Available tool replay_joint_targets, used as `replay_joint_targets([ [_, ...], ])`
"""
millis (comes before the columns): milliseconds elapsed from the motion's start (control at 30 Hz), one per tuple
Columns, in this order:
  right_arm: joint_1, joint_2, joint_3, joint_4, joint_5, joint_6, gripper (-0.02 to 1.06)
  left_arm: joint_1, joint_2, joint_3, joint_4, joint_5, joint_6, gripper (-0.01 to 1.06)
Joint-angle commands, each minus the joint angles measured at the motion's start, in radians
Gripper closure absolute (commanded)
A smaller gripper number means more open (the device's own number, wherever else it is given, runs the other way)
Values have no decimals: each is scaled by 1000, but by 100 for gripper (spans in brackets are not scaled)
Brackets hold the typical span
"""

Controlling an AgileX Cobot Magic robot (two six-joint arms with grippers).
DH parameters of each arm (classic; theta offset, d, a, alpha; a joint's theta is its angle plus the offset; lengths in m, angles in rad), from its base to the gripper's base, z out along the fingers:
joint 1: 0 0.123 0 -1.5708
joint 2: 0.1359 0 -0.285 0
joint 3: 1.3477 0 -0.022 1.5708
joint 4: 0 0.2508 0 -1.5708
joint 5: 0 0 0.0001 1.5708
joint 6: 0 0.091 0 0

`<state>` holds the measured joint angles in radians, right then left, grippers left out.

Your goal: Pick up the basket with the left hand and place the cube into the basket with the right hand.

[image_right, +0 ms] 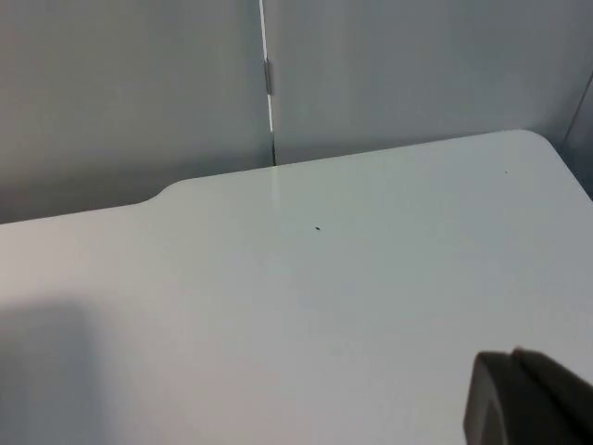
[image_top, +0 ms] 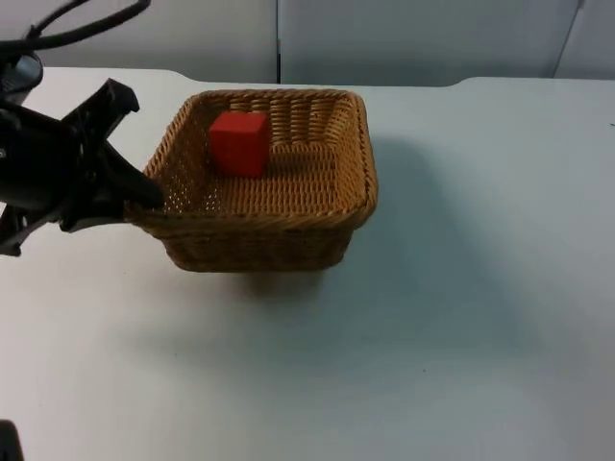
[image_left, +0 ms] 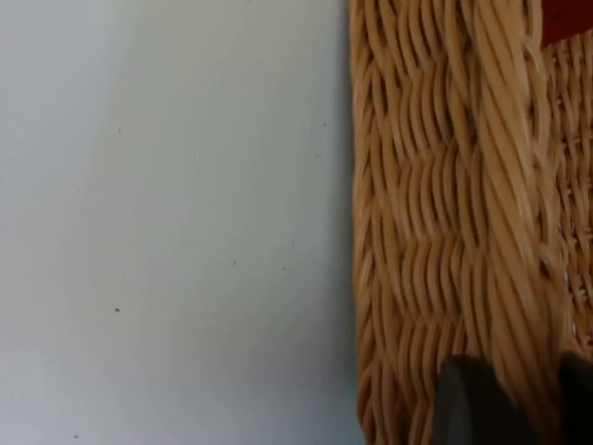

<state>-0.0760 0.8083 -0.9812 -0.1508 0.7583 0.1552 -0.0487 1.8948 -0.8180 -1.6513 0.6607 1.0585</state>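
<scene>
Left gripper [image_top: 144, 195] pinches the basket [image_top: 288, 206] rim; red cube [image_top: 238, 143] inside. Tilt and your cube slides. Right gripper's state: shut, empty.

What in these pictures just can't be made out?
- Basket: whether it is lifted off the table; top view shows no gap.
- Red cube: its base, hidden by the basket wall.

White table [image_top: 461, 317] (grey partition wall [image_top: 413, 38] behind)
</scene>
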Motion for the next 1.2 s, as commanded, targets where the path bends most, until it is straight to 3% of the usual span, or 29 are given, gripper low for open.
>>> replay_joint_targets([
  [0, -5, -5, 3, 2, -13, 3, 105, -6, 19, -5, -24, 58, 12, 102],
  [133, -5, -5, 3, 2, -27, 3, 105, -6, 60, -5, -24, 115, 37, 84],
  [167, -5, -5, 3, 2, -27, 3, 105, -6, 60, -5, -24, 115, 37, 84],
  [333, -5, -5, 3, 2, -28, 3, 105, -6, 70, -7, -21, 127, 44, 42],
  [367, -5, -5, 3, 2, -28, 3, 105, -6, 70, -7, -21, 127, 44, 42],
  [433, -5, -5, 3, 2, -30, 3, 105, -6, 70, -7, -15, 113, 72, 32],
  [533, -5, -5, 3, -5, -30, 3, 105, 6, 70, -9, -3, 66, 107, 31],
  [600, -5, -5, 3, -25, -30, -2, 105, 40, 64, -24, 44, 46, 110, 31],
  [733, -5, -5, 0, -86, -28, -2, 105, 131, 19, -66, 131, 106, 19, 35],
  [767, -5, -5, 0, -93, -26, -2, 105, 169, -10, -77, 158, 140, -13, 41],
  [800, -5, -5, 0, -95, -21, -2, 105, 222, -64, -88, 187, 182, -31, 55],
  [833, -5, -5, 0, -95, -21, -2, 105, 222, -64, -88, 187, 182, -31, 55],
  [967, -5, -43, 0, -84, -44, 2, 105, 287, -245, -88, 392, 184, -69, 106],
  [1067, -5, -93, 0, -79, -84, 5, 105, 287, -365, -71, 514, 137, -140, 105],
  [1167, -5, -215, 1, -79, -91, 40, 105, 287, -566, 5, 545, 63, -155, 105],
])
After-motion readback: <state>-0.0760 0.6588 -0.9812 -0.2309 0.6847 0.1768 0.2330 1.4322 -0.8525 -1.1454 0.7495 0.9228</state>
